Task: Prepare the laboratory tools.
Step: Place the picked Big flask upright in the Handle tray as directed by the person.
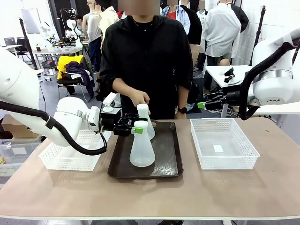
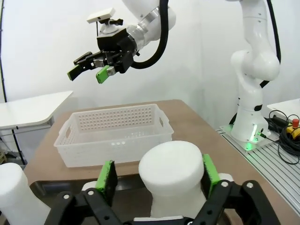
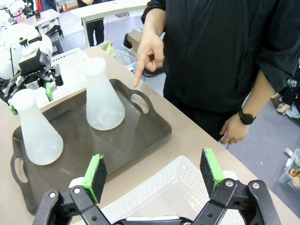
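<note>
Both translucent frosted-white conical flasks stand upright on the dark brown rectangular tray (image 1: 166, 161), long axes vertical. The nearer flask (image 1: 142, 146) sits toward the tray's robot-side edge; the farther flask (image 1: 145, 120) stands toward its far rim, where the person's hand (image 3: 150, 52) points a finger down beside it. The left gripper (image 1: 133, 129) reaches in level from the tray's left, its green pads (image 2: 108, 174) bracketing the nearer flask's neck, one each side, spread slightly wider than the neck; I judge it not yet clamped. The right gripper (image 1: 202, 104) hangs wide apart and empty, up beyond the tray's right, above the white lattice basket (image 1: 243, 145). The left is clearly nearer. I can read no label or writing anywhere.
</note>
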Controlling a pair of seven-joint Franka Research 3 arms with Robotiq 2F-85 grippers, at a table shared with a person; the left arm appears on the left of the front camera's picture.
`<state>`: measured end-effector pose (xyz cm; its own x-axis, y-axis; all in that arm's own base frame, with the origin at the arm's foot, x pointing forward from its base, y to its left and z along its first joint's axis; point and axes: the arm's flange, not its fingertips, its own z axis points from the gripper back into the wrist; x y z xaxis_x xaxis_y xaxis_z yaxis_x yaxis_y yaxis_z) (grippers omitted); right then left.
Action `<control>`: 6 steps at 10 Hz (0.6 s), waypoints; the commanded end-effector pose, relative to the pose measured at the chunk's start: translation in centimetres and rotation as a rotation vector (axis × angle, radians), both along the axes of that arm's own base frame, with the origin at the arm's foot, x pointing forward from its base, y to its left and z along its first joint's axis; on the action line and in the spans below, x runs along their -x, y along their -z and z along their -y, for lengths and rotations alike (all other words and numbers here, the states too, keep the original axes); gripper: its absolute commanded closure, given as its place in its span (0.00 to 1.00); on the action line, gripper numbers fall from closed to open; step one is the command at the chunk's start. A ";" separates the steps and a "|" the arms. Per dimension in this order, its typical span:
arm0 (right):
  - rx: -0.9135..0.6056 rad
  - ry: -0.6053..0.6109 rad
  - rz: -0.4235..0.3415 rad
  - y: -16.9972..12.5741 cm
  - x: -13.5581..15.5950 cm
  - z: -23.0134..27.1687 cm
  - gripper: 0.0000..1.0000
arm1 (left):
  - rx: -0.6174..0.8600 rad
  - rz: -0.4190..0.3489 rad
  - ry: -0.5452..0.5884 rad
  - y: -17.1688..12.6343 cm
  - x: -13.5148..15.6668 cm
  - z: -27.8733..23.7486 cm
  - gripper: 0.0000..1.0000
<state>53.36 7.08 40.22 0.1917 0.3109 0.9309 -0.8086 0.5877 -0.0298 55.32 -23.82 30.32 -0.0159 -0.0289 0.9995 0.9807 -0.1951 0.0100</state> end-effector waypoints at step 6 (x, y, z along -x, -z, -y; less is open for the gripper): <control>0.008 0.001 -0.011 -0.1 -0.1 0.0 0.00 | -0.179 -0.099 0.020 -0.9 1.3 -1.2 0.00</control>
<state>53.36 7.08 40.22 0.1917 0.3109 0.9309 -0.8086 0.5876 -0.0298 54.30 -23.09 30.47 0.0622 -0.1631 0.9847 0.9706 -0.2202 -0.0977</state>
